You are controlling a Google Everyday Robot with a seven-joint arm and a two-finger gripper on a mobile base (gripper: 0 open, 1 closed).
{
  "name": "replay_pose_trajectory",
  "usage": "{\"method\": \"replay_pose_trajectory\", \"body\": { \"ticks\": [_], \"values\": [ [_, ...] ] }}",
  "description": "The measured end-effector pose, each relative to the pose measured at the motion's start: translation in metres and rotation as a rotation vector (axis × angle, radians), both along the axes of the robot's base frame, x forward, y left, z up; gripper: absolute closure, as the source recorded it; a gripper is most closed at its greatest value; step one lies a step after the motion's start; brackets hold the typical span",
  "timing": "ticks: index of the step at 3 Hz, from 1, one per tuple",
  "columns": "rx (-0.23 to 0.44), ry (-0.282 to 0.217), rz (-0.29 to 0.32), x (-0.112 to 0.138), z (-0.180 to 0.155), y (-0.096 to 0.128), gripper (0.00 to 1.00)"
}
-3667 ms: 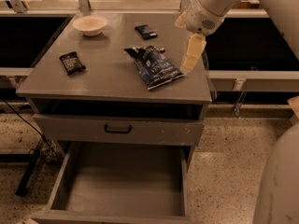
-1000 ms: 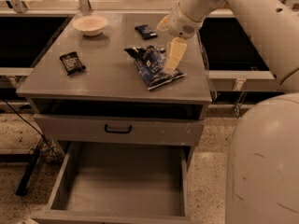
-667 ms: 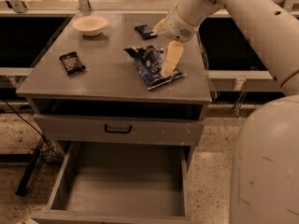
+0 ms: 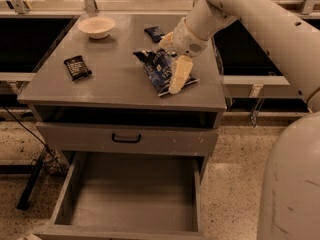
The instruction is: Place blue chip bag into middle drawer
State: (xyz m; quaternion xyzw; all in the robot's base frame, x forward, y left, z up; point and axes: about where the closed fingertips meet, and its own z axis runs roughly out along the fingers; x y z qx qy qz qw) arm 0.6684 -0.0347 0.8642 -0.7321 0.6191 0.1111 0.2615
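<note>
The blue chip bag (image 4: 159, 69) lies crinkled on the grey cabinet top (image 4: 110, 84), right of centre. My gripper (image 4: 178, 78) hangs from the white arm that comes in from the upper right. It is lowered over the bag's right side and looks to be touching it; the bag still lies flat. The middle drawer (image 4: 75, 184) is pulled out below the cabinet, a wide grey box with a bare floor.
A white bowl (image 4: 96, 25) stands at the back left of the top. A small black packet (image 4: 77, 66) lies at the left and another dark packet (image 4: 154, 32) at the back. A shut drawer front with a black handle (image 4: 126, 138) sits above the open drawer. My white body (image 4: 295, 184) fills the lower right.
My gripper has moved left from the cabinet's right edge and come down over the right side of the blue chip bag. The bag and the drawer have not moved.
</note>
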Motion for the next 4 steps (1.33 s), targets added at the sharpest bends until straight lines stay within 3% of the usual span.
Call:
{"method": "replay_pose_trajectory", "body": {
  "ticks": [1, 4],
  "values": [
    [0.010, 0.006, 0.014, -0.0084, -0.0080, 0.0035, 0.02],
    [0.010, 0.006, 0.014, -0.0084, -0.0081, 0.0036, 0.72]
  ]
}}
